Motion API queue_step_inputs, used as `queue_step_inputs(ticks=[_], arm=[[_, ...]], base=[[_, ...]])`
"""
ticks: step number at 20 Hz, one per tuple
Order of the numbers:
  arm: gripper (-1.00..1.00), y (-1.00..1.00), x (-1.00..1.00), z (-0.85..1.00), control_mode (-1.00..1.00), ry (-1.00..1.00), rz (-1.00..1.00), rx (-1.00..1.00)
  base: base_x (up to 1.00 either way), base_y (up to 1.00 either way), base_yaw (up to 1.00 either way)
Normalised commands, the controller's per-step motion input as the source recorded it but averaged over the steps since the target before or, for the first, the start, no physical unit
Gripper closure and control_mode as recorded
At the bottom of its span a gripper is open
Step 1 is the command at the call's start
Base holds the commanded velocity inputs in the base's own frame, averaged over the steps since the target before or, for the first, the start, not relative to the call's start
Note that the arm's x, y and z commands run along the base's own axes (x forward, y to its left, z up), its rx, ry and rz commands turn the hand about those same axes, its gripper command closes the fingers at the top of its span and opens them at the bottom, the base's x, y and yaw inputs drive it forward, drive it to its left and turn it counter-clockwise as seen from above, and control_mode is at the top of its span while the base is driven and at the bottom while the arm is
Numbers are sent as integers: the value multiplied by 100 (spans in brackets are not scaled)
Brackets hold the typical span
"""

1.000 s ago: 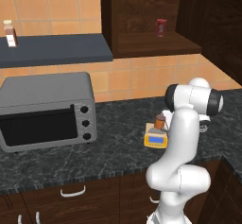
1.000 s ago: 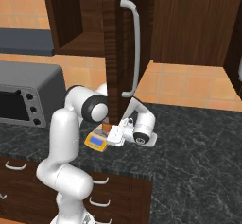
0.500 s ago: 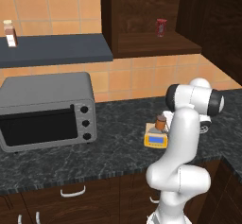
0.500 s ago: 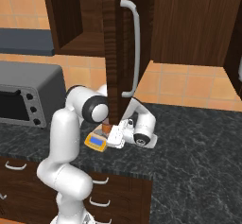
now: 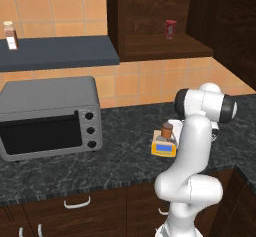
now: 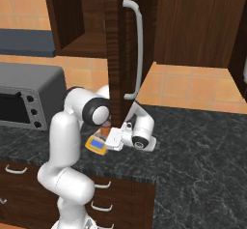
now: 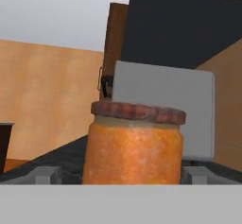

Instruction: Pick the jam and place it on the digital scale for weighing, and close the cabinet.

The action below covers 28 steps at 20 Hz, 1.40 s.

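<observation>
Two fingertips point(image 7: 46, 173) stand wide apart on either side of the jam point(image 7: 133, 145) — the gripper point(image 7: 123, 176) is released, nothing clamped. In the left base view the jam point(image 5: 167, 129) sits upright on the scale point(image 5: 164, 146), which lies on the dark counter point(image 5: 115, 158) just beside the arm point(image 5: 192, 151). To the left stands a grey microwave point(image 5: 49, 116). Above, the cabinet point(image 6: 159, 25) is open — its door point(image 6: 118, 54), with a silver bar handle point(image 6: 136, 49), juts out edge-on over the arm in the right base view. A slim red container point(image 5: 171, 29) stands on the shelf inside, and a bottle point(image 5: 10, 35) on the far left ledge.
</observation>
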Motion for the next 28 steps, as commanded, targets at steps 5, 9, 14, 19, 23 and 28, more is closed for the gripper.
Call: queue_step_inputs(ticks=[5,9,14,19,23,28], arm=[[-100,-2,-14,0,-100,0,0,0],[-100,-14,-19,0,-100,-1,0,0],[-100,-30,6,0,-100,-5,0,1],[-100,-29,37,-2,-100,-7,0,3],[-100,-58,-27,7,-100,-14,-3,5],[-100,-47,-74,47,-100,-48,-4,7]], base=[[0,0,0],[0,0,0],[0,0,0],[0,0,0],[0,0,0],[0,0,0]])
